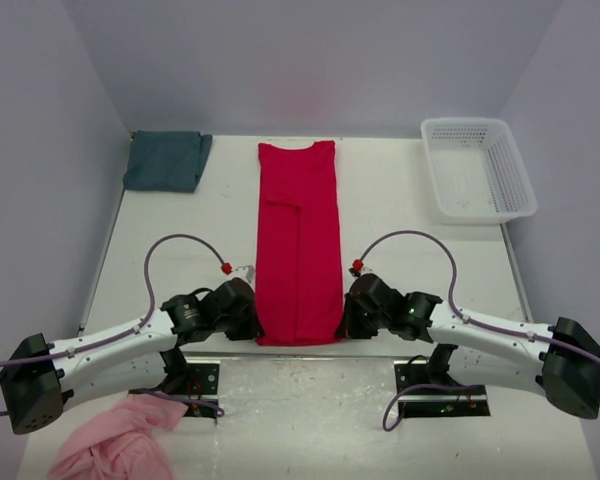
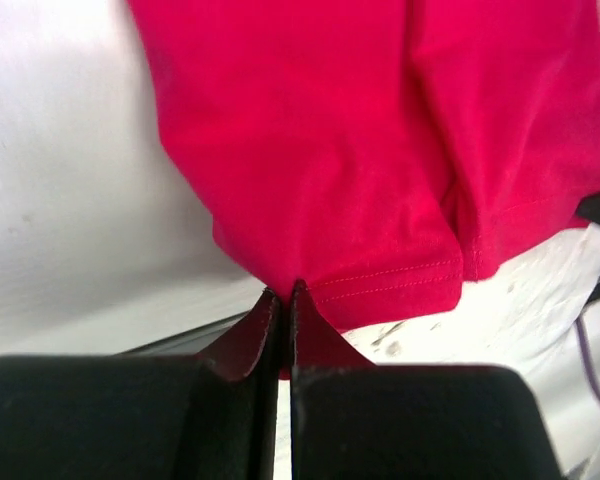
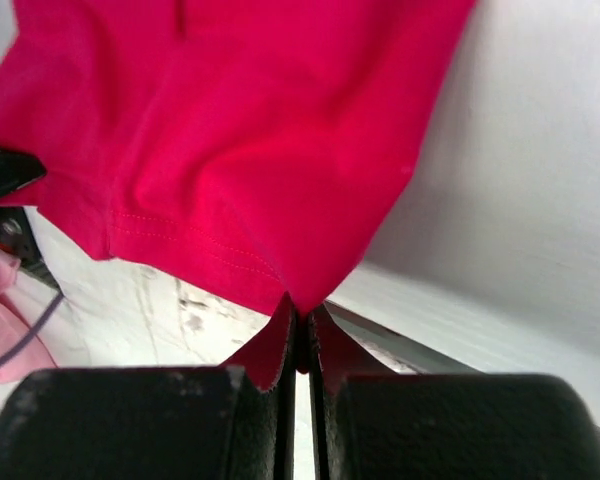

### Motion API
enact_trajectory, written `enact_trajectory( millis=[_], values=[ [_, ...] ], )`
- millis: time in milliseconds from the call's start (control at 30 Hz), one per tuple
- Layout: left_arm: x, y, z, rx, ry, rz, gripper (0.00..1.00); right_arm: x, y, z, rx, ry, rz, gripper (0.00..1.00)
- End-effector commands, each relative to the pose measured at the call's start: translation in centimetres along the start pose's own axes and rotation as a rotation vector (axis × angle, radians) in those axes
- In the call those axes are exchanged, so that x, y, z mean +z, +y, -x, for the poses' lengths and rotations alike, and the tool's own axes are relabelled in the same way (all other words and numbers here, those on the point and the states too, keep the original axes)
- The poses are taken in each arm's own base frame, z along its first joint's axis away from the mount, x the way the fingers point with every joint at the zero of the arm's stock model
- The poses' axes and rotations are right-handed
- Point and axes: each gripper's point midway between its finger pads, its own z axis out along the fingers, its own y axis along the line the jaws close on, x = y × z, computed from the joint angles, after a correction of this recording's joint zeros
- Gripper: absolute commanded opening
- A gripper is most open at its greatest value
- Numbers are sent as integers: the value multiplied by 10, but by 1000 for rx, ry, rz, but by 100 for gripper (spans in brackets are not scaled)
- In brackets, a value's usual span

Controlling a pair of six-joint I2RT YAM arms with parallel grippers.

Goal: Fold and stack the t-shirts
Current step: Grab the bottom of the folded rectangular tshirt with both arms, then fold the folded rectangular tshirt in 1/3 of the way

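The red t-shirt (image 1: pixel 298 240) lies as a long narrow strip down the middle of the table, sleeves folded in, collar at the far end. My left gripper (image 1: pixel 252 322) is shut on its near left hem corner (image 2: pixel 280 285). At the near right hem corner (image 3: pixel 298 300), my right gripper (image 1: pixel 344 322) is shut as well. In both wrist views red cloth (image 2: pixel 380 180) (image 3: pixel 240 150) runs straight out of the closed jaws. A folded teal t-shirt (image 1: pixel 167 160) rests at the far left corner of the table.
A white plastic basket (image 1: pixel 477 168) stands at the far right of the table (image 1: pixel 420 240). A crumpled pink cloth (image 1: pixel 120 442) lies below the table's near edge beside the left arm's base. Purple cables (image 1: pixel 170 245) loop over both arms.
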Motion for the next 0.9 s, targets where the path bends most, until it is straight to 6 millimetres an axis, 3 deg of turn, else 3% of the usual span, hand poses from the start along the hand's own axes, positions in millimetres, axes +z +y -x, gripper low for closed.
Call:
enact_trajectory(
  millis=[0, 33, 100, 133, 167, 233, 267, 300, 333, 367, 400, 433, 467, 500, 533, 567, 633, 667, 700, 733, 867],
  values=[
    [-16, -23, 51, 60, -151, 39, 0, -20, 13, 39, -88, -101, -88, 0],
    [-24, -31, 74, 81, -185, 57, 0, -20, 12, 51, -110, -117, -109, 0],
    [-18, -31, 97, 106, -201, 106, 0, -20, 26, 73, -132, -129, -112, 0],
    [-23, -45, 116, 106, -239, 83, 0, -21, 21, 90, -134, -142, -131, 0],
    [-16, -41, 126, 107, -234, 117, 0, -24, 31, 108, -135, -161, -115, 0],
    [-16, -34, 156, 107, -267, 149, 0, -15, 20, 137, -135, -151, -164, 0],
    [-11, -36, 171, 104, -264, 159, 0, -19, 31, 158, -144, -179, -154, 0],
    [-10, -28, 189, 105, -274, 173, 0, -7, 21, 172, -130, -164, -195, 0],
    [-14, -34, 209, 98, -296, 173, 0, -4, 20, 180, -146, -149, -195, 0],
    [0, -24, 215, 95, -264, 220, 0, -6, 34, 199, -150, -160, -163, 0],
    [2, -19, 229, 101, -275, 236, 0, -3, 30, 212, -139, -160, -177, 0],
    [5, -15, 234, 99, -264, 254, 0, 12, 20, 218, -127, -129, -211, 0],
    [14, -17, 248, 101, -264, 261, 0, 11, 32, 237, -148, -147, -178, 0],
    [17, -14, 257, 115, -271, 273, 0, 14, 23, 246, -133, -137, -196, 0],
    [17, -18, 272, 112, -285, 277, 0, 30, 12, 249, -131, -96, -225, 0],
    [33, -9, 273, 112, -250, 300, 0, 28, 18, 264, -132, -108, -215, 0],
    [38, -6, 295, 114, -261, 298, 0, 34, 14, 278, -116, -103, -206, 0],
    [50, 6, 298, 118, -237, 323, 0, 41, 14, 287, -110, -96, -203, 0],
    [50, -2, 310, 133, -249, 306, 0, 42, 14, 291, -106, -84, -193, 0],
    [63, 4, 311, 136, -219, 327, 0, 48, 15, 298, -106, -83, -197, 0],
    [75, 11, 332, 130, -218, 326, 0, 58, 6, 312, -92, -74, -212, 0]
  ],
)
